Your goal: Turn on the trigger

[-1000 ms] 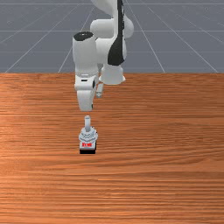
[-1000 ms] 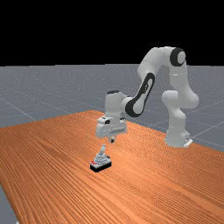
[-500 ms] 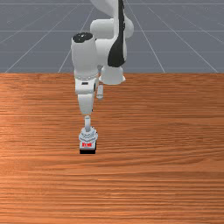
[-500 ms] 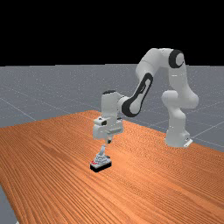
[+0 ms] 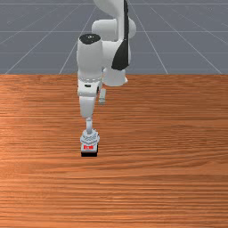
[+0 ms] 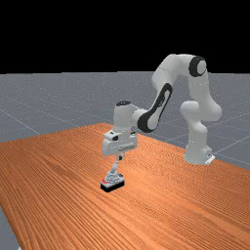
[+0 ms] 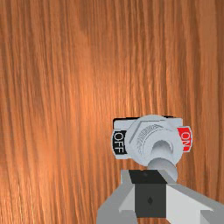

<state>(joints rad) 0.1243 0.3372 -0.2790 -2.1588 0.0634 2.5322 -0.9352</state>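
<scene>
The step in hand, as I judge it, is lining up for the push: the claw [image 7: 148, 177] is clenched, its fingers together with nothing between them, and it hangs just above and beside the tip of the lever [image 5: 89, 126]. The switch [image 5: 89, 144] stands on the table [image 5: 169, 178] below the claw, in the front view just nearer the camera than the claw is. Whether claw and lever touch, I cannot tell; the wrist view has them overlapping at the lever's tip.

The lever leans a little away from the ON plate [image 7: 184, 139], toward the side of the OFF plate [image 7: 118, 142], so I take the switch to be off. The claw's tip seems to sit slightly to the OFF side of the lever, which suits a push. The next move likely calls for a little more descent, then a sweep across toward the ON plate, claw kept clenched. Too high, and the claw could slide over the rounded tip.

The switch sits upright, its ON end pointing away from the arm's base and its OFF end toward it. The long axis of its body runs between those two ends, passing under the claw's side; the lever's own long axis rises steeply from the collar up toward the claw.
</scene>
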